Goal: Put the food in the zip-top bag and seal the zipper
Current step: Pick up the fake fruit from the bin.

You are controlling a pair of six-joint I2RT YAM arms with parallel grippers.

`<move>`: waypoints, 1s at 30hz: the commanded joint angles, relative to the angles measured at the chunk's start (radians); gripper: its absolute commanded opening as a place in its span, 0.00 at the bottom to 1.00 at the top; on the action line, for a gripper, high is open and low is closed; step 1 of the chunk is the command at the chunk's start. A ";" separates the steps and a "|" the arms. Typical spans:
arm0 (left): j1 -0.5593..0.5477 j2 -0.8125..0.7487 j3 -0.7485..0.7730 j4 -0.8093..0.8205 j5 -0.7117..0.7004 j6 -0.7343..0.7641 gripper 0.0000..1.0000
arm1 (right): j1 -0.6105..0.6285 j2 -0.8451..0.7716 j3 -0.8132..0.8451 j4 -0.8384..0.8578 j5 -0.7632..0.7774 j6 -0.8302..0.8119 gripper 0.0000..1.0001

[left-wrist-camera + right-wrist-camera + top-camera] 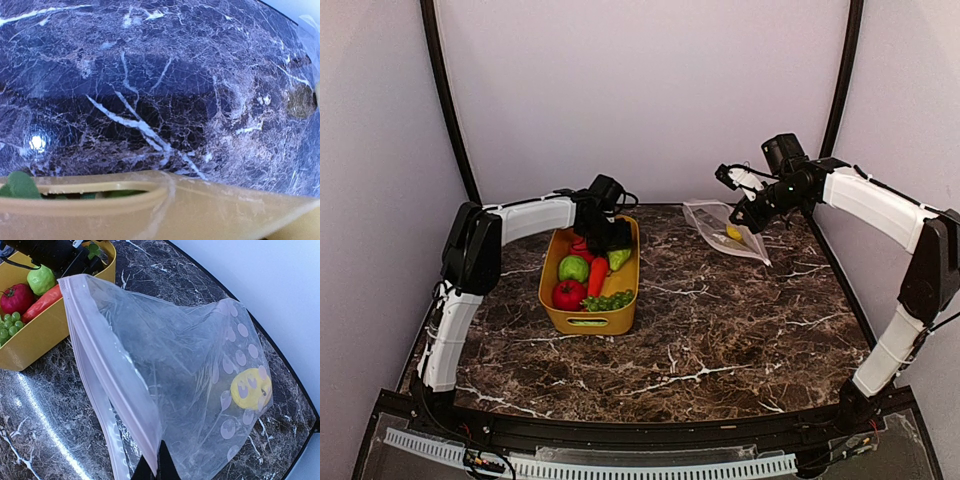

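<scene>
Clenched on the zip-top bag (190, 355) at its zipper (120, 380): right gripper (155, 467), mouth gaping just ahead. Shown by right wrist alone: yellow lemon (250, 388) deep inside. Shown from above alone: left gripper (605, 232) low over the yellow tub (588, 322) of food (573, 268); clenched on something inside.

even bright light, glare spot, blurry foreground

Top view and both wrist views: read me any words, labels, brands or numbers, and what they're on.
None: no readable text in any view.
The zip-top bag carries only pale round dots; the yellow tub and the food show no markings.
</scene>
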 commanded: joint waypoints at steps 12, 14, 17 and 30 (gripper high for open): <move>-0.006 -0.334 -0.237 0.011 -0.019 0.035 0.54 | 0.017 0.033 0.064 -0.073 0.029 -0.019 0.00; -0.012 -0.409 -0.333 0.106 0.006 0.060 0.54 | 0.022 0.041 0.077 -0.093 0.039 -0.019 0.00; -0.019 -0.531 -0.474 0.306 0.084 0.076 0.54 | 0.028 0.055 0.088 -0.109 0.047 -0.017 0.00; -0.180 -0.721 -0.714 0.935 0.303 0.296 0.53 | 0.041 0.092 0.182 -0.204 -0.123 -0.005 0.00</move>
